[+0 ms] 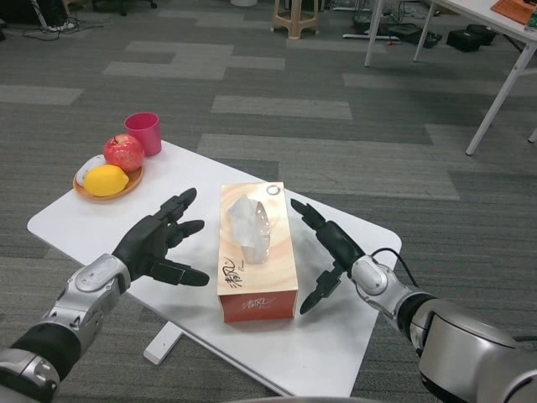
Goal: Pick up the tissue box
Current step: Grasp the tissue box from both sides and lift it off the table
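Both hands flank the tissue box (254,253) on the table (84,222), apart from it: left hand (162,241) and right hand (329,251), fingers spread, grasping nothing.

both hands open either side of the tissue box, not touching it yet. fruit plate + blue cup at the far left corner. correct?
One slip: the cup is pink, not blue, as the head view shows. The rest holds: left hand and right hand flank the tissue box, open and clear of it, and the fruit plate sits far left.
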